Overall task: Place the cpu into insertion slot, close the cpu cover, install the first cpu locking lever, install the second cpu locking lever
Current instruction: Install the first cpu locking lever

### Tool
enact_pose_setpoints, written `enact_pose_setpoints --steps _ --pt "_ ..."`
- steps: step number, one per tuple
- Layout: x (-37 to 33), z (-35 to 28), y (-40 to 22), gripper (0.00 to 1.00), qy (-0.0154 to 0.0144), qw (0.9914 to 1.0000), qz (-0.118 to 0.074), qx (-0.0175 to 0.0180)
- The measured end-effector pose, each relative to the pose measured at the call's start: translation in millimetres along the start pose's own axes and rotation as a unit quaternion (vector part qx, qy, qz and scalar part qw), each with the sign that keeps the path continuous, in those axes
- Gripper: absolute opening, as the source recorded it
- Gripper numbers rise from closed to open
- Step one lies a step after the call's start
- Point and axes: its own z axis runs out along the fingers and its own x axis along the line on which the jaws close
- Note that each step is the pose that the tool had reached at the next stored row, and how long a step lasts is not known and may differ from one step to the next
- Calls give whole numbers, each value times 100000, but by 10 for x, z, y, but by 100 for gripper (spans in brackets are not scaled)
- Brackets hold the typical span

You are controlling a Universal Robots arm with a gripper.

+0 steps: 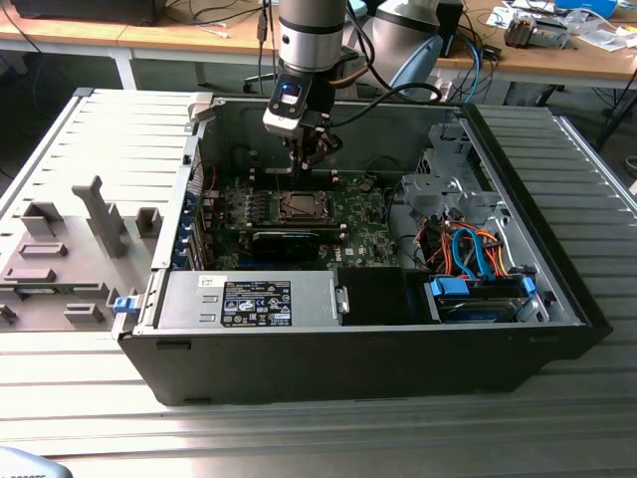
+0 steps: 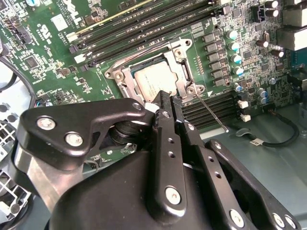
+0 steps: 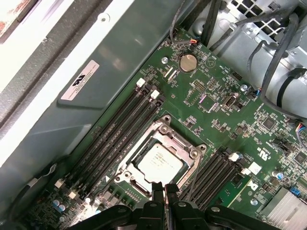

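The cpu (image 3: 160, 163) lies flat in the insertion slot (image 3: 165, 125) on the green motherboard, its silvery top also showing in the second wrist view (image 2: 152, 79). The cpu cover (image 3: 193, 154) lies down around it as a metal frame (image 2: 185, 76). A thin locking lever rod (image 2: 211, 112) sticks out from one corner of the socket, away from the frame. My gripper (image 2: 168, 99) hovers just above the socket's edge, nearly shut; it is also visible in the first wrist view (image 3: 164, 188). In the exterior view the gripper (image 1: 311, 159) hangs over the socket (image 1: 297, 206).
Long black memory slots (image 3: 120, 129) flank the socket on both sides. The open computer case (image 1: 557, 279) holds a power supply (image 1: 249, 299), a drive cage and bundled cables (image 1: 468, 249). A grey fixture tray (image 1: 70, 249) lies at the exterior view's left.
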Motion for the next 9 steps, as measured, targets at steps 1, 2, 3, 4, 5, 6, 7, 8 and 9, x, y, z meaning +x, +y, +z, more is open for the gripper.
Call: enact_pose_setpoints --steps 1,2,3,4,5,6,7,8,9 --pt "0 0 0 16 -2 100000 -56 1" --pt "0 0 0 16 -2 100000 -107 -1" --pt "0 0 0 16 -6 100000 -188 2" --pt "0 1 0 16 -8 100000 -301 -2" --pt "0 1 0 16 -10 99999 -400 -5" --pt "0 1 0 16 -11 99999 -438 -6" --pt "0 1 0 16 -13 99999 -465 -5" --pt "0 1 0 16 -12 99999 -494 -6" --pt "0 1 0 16 -12 99999 -518 -7"
